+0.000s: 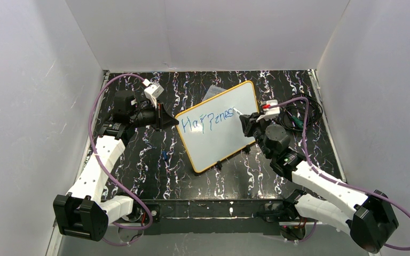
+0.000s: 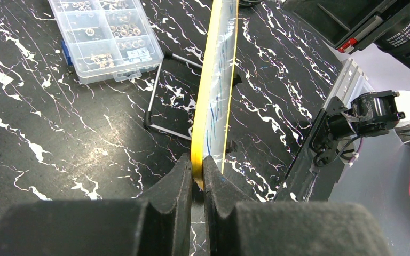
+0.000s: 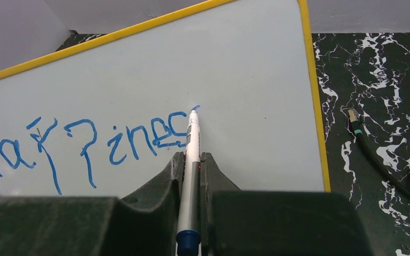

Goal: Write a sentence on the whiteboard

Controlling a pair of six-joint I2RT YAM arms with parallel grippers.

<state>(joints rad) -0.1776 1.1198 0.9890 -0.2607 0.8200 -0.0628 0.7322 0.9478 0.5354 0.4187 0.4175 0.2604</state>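
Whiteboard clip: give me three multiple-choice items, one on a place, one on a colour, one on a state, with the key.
1. Where is the clear compartment box relative to the whiteboard?
A behind it, on the side of its wire stand
B in front of its writing face
C on top of it

2. What colour is the lettering?
A red
B blue
C black

3. How is the left claw?
A open in the air
B shut on the whiteboard's yellow frame
C shut on the box

Key:
1 A, the left wrist view shows the box beside the stand.
2 B, blue strokes end at the marker tip.
3 B, it pinches the frame edge.
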